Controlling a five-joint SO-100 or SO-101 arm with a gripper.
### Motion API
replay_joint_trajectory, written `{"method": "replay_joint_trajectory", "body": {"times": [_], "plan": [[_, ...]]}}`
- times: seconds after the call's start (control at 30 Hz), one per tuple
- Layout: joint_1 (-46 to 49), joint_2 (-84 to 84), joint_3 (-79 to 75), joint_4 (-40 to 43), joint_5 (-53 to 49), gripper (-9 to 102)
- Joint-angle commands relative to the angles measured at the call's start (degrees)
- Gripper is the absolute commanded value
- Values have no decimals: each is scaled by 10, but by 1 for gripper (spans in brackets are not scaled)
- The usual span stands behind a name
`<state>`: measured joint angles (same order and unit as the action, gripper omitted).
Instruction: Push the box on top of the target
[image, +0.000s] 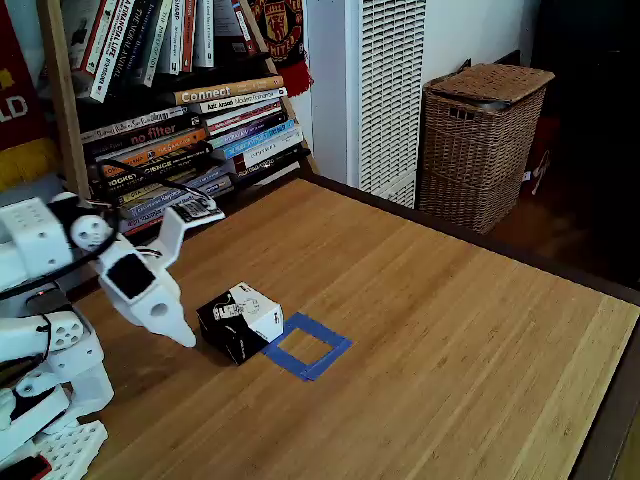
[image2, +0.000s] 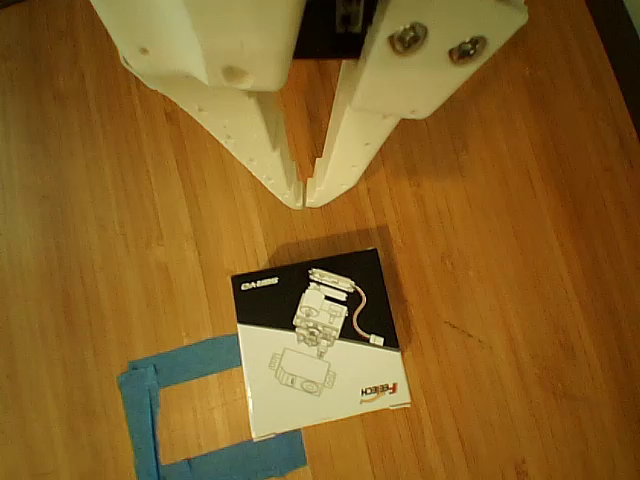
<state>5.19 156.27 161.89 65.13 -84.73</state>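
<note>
Box (image2: 320, 342): light, stiff cardboard; likely slides easily on desk (image2: 520, 300).
Contact: black side, pushed toward target (image2: 150, 420).
Tool (image2: 305, 195): clenched, empty.

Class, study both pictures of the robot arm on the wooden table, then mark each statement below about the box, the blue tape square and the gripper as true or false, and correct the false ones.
1. The box sits fully inside the target. False: it only overlaps one edge of the tape; most of the square is uncovered.
2. The gripper holds the box. False: its fingertips are together, short of the box.
3. The box top is part black, part white. True.
4. Wood shows through the target's middle. True.
5. A wicker basket stands on the table. False: it stands on the floor beyond it.
</note>
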Motion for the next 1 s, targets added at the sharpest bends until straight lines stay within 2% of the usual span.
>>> {"method": "replay_joint_trajectory", "body": {"times": [0.0,0.33,0.67,0.97], "plan": [[-1,-40,-3,-37,1,0],[-11,-77,-9,-98,14,0],[-11,-206,-61,-145,18,0],[-19,-237,-105,-134,44,0]]}}
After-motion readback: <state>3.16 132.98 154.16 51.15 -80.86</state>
